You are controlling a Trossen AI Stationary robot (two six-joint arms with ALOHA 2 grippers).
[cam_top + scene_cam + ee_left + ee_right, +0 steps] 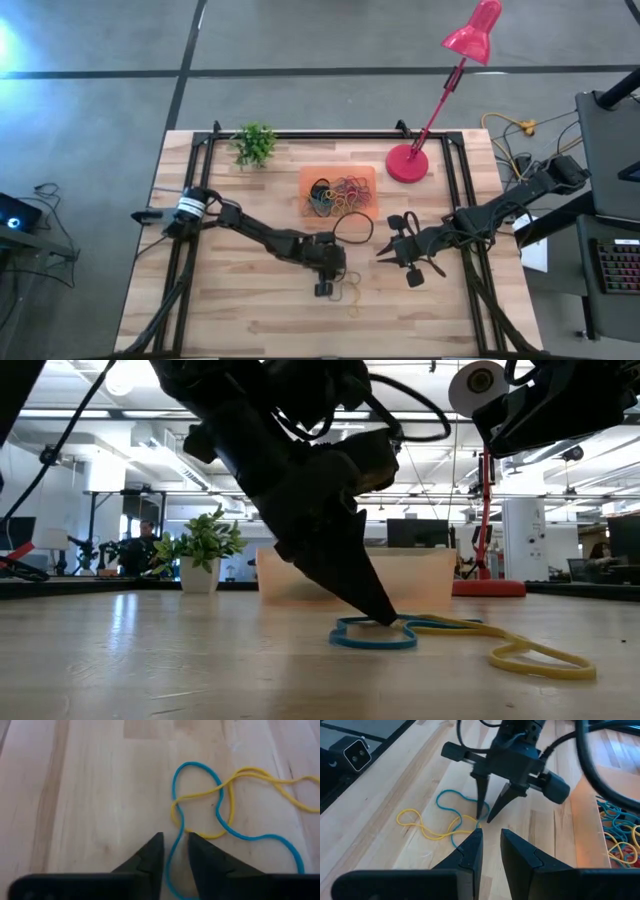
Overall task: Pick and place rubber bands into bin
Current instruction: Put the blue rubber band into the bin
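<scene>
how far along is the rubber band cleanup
Mostly done: a heap of rubber bands already lies in the bin. In hand: the left gripper is down on the table with its open fingers straddling the blue band. Left: that blue band and the yellow band tangled with it. The right gripper waits nearby.

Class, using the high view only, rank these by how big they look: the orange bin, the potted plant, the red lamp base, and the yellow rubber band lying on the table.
1. bin, clearly largest.
2. Lamp base and potted plant: they look alike, so no ranking between them.
3. Yellow rubber band, a thin loop, smallest.
</scene>
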